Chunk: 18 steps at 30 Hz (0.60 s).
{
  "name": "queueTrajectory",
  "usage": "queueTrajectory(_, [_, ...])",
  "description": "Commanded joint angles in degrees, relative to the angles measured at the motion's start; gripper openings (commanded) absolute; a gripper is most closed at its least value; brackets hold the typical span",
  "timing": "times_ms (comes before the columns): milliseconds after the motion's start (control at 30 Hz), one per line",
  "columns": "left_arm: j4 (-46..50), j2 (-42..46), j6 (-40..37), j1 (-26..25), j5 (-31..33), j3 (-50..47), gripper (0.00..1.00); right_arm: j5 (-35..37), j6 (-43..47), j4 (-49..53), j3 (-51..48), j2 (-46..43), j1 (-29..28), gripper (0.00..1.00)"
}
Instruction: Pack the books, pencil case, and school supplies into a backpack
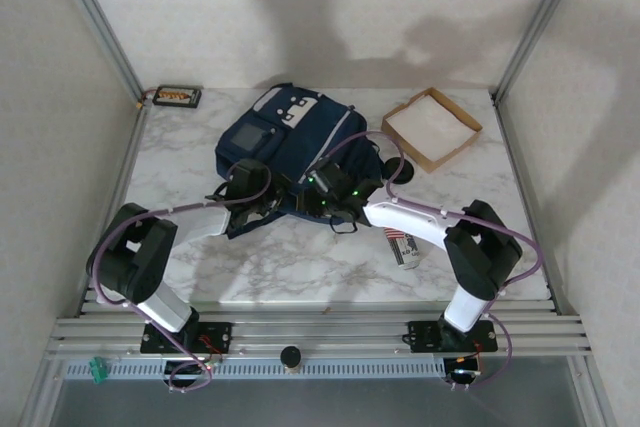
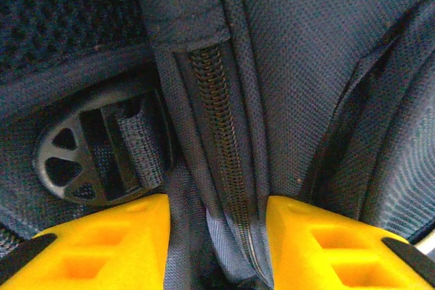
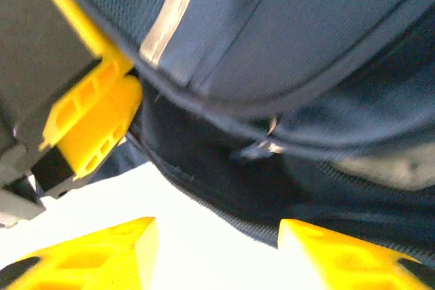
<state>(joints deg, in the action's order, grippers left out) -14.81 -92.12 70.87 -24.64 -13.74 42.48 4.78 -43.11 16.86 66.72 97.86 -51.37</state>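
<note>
Yellow fingers (image 2: 102, 242) of the left hand (image 2: 216, 203) stand open over the backpack (image 2: 306, 66) at its zipper (image 2: 217, 134), while the right hand (image 3: 217, 223), half open and empty, hovers just beside the backpack's edge.

Top cam: fixed, high, behind the arm bases (image 1: 185, 335), looking down and forward over the whole table (image 1: 300, 257). The backpack (image 1: 290, 132) sits mid-far.
Left wrist cam: pressed right up to the backpack, facing its zipper (image 2: 221, 140) and buckle (image 2: 95, 151), with the left gripper (image 2: 216, 215) at frame bottom.
Right wrist cam: low over the tabletop, close and blurred, facing the backpack's near edge, with the right gripper (image 3: 217, 236) at bottom. The left gripper's finger (image 3: 95, 117) shows upper left.
All three share the backpack's near side.
</note>
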Motion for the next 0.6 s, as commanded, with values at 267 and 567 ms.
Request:
queueTrajectory(267, [-0.58,0.58,-0.54,0.56,0.36,3.40,0.38,14.70,-8.07,13.16,13.82,10.36,-2.14,0.39])
queueTrajectory(567, [0.82,1.07,-1.43,0.91,0.69,3.15,0.44,17.29,-9.35,15.22,13.75,11.46,-1.49,0.41])
